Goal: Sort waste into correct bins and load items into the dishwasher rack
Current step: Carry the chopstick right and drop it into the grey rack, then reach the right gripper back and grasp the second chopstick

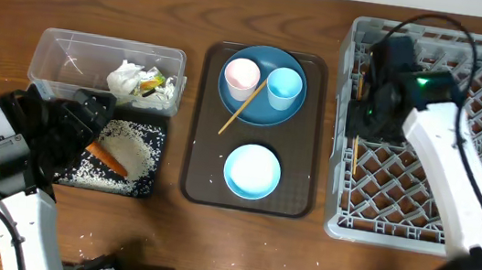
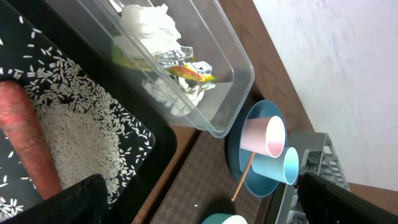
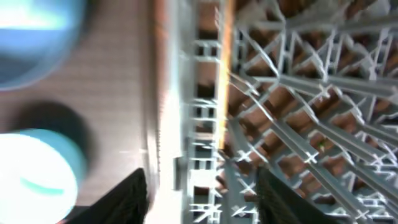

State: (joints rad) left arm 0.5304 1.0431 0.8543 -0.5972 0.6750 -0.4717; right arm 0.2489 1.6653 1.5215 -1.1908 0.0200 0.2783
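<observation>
Right gripper [image 3: 200, 193]: jaws spread partway, nothing pinched between them. Wrist view is blurred. It hangs over the left wall of the rack [image 1: 395, 230].
- One chopstick [image 3: 224, 81] lies inside the rack just past the fingertips, running along that wall. No contact with the fingers that I can make out.

Second chopstick [image 1: 240, 112]: the likely next pickup.
- It lies to the left of the right jaws, beyond the gap between rack and brown tray [image 1: 198, 181].
- It rests on the plate [image 1: 271, 116]. The long axis is diagonal: the far end sits between the pink cup [image 1: 241, 77] and blue cup [image 1: 285, 87], and the near end overhangs the plate's near-left rim.
- The right arm looks somewhat nearer than the left. I judge the jaws would need to turn across that diagonal to pinch it.

Bowl [image 1: 252, 171]: on the brown tray, nearer the robot than the plate, apart from it.

Left gripper [image 2: 199, 180]: jaws at full spread, empty, above the black tray [image 2: 165, 143].
- Carrot [image 2: 28, 143] and rice [image 2: 74, 137] lie in that tray.
- Tissue [image 2: 149, 22] and wrapper [image 2: 186, 71] sit in the clear box [image 2: 239, 68] beside it.

Waste looks sorted. The plate, cups, bowl and second chopstick are not yet racked.
</observation>
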